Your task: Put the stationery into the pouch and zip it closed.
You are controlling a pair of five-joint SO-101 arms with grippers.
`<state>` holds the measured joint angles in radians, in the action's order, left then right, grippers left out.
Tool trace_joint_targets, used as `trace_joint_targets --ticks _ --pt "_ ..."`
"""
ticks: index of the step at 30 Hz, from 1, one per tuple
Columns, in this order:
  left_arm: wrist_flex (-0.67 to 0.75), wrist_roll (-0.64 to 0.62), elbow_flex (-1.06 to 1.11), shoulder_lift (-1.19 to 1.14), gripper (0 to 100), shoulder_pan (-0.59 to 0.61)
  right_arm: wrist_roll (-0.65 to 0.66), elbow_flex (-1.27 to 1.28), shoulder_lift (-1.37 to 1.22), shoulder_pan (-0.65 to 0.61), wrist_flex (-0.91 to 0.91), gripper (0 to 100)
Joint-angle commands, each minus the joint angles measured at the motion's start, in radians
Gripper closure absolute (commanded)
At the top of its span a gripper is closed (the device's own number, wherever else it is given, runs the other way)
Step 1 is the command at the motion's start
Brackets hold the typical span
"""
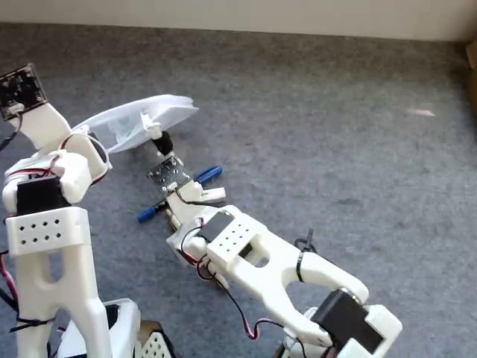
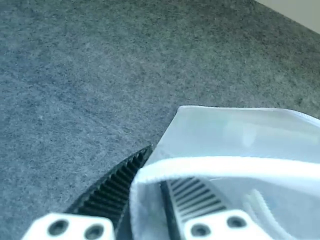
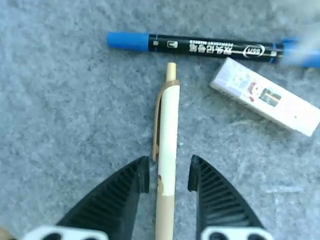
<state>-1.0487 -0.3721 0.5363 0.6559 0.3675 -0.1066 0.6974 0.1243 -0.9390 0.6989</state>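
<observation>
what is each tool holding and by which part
The left tool grips the pouch by its open rim. The right tool holds nothing; its open jaws straddle the pen.

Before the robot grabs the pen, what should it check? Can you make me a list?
1. The pen lies between the open jaws of the right gripper: ok.
2. The jaws flank the pen's body, not its tip: ok.
3. The marker and the eraser lie beyond the pen, clear of the jaws: ok.
4. The left gripper is clamped on the rim of the pouch: ok.
5. The pouch mouth is open wide enough for the pen: cannot tell.
</observation>
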Motion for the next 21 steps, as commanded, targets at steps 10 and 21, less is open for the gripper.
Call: trace_joint_targets --ticks 10,21 --pt "0.049 -0.012 -0.008 0.007 99 0.059 -0.020 -0.058 -0.122 -0.001 -0.124 86.8" --pt "0.049 -0.012 -0.007 0.007 99 0.054 0.044 -0.051 -0.133 -0.001 -0.120 99.2"
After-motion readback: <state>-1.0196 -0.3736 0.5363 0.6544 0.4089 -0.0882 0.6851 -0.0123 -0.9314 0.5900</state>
